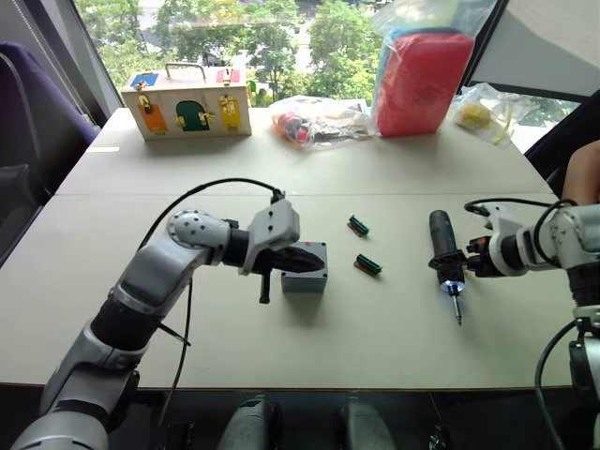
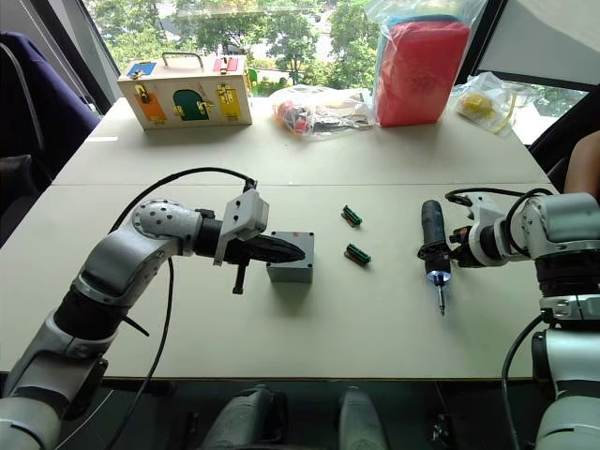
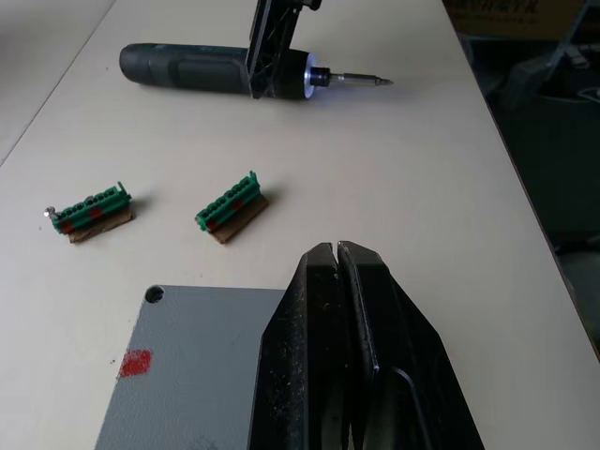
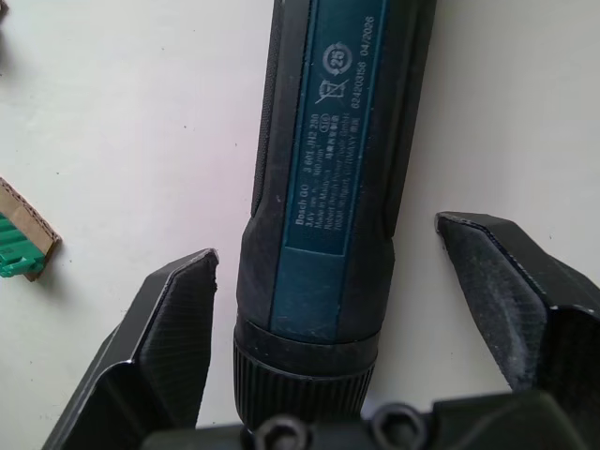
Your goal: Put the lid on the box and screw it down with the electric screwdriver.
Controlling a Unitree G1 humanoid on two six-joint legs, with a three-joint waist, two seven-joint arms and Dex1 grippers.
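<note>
The grey box (image 1: pixel 305 279) stands mid-table with the flat grey lid (image 3: pixel 197 356) lying on top of it; the lid shows a red mark and a corner screw hole. My left gripper (image 1: pixel 317 263) is shut, and its joined fingers (image 3: pixel 347 309) rest over the lid, holding nothing. To the right, the black electric screwdriver (image 1: pixel 442 246) lies on the table, its tip light on and its bit pointing toward the near edge. My right gripper (image 4: pixel 328 239) is open, one finger on each side of the screwdriver's barrel (image 4: pixel 328 187), with a gap on both sides.
Two small green terminal pieces (image 1: pixel 358 225) (image 1: pixel 367 265) lie between the box and the screwdriver. At the back stand a wooden latch box (image 1: pixel 186 101), plastic bags (image 1: pixel 314 120) and a red bagged bundle (image 1: pixel 419 80). A person's arm (image 1: pixel 583 169) shows at the right edge.
</note>
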